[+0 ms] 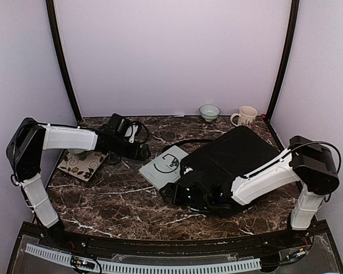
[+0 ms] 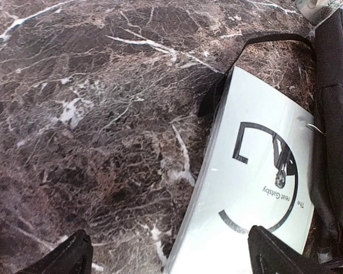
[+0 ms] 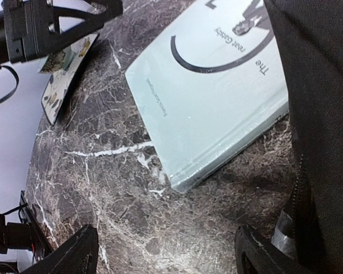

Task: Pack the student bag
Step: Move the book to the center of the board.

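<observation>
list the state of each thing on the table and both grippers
student bag: lying flat, opening not visible
pale book: flat, outside the bag, at its edge
patterned book: flat
bowl: upright
mug: upright
left gripper: open, empty
right gripper: open, empty

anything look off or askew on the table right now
The pale blue paperback book lies crooked on the dark marble table. It is angled against the left edge of the large black fabric bag rather than inside it. Whether it slips under the bag is unclear. Nothing looks spilled or damaged.
</observation>
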`<state>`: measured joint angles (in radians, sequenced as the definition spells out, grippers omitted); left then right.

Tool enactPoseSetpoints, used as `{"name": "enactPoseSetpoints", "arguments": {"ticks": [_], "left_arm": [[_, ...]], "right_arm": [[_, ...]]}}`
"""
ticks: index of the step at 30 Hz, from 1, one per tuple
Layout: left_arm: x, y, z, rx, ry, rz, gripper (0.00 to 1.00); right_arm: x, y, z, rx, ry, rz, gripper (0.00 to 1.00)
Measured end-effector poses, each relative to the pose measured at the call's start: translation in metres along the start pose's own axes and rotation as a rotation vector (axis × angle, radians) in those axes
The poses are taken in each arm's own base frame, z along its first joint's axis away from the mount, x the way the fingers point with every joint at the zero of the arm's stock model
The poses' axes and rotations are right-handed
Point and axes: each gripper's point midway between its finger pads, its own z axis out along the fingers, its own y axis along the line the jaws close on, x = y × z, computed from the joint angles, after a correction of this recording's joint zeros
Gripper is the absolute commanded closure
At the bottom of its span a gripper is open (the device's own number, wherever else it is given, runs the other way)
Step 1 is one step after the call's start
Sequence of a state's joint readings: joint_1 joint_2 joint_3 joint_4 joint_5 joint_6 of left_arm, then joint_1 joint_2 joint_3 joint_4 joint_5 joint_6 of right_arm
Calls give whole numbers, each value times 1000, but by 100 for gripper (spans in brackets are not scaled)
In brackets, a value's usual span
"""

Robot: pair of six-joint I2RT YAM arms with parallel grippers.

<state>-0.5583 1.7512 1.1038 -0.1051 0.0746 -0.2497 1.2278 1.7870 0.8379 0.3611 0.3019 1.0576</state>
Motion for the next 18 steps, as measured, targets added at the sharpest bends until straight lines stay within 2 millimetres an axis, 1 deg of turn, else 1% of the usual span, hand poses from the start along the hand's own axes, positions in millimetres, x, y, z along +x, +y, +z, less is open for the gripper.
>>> {"name": "enactPoseSetpoints", "arguments": {"ticks": [2, 3, 6, 9, 11, 14, 16, 18], "left_arm": [[-2, -3, 11, 37, 18, -2, 9], [1, -6, 16, 57, 31, -2, 11], [18, -10, 30, 96, 89, -12, 17], [38, -12, 44, 129, 151, -31, 18], [39, -17, 45, 164, 136, -34, 20], [43, -22, 41, 211, 110, -48, 22], [50, -28, 36, 238, 106, -58, 24], [64, -36, 27, 263, 98, -65, 26]], "right_arm": [[5, -6, 6, 14, 17, 21, 18], [6, -8, 8, 22, 19, 36, 18], [6, -11, 12, 36, 19, 88, 18], [3, -17, 19, 60, 14, 133, 19], [-2, -17, 27, 72, 8, 159, 19], [-12, -15, 37, 81, -3, 189, 19], [-15, -17, 40, 83, -5, 203, 20], [-17, -17, 41, 78, -4, 214, 21]]}}
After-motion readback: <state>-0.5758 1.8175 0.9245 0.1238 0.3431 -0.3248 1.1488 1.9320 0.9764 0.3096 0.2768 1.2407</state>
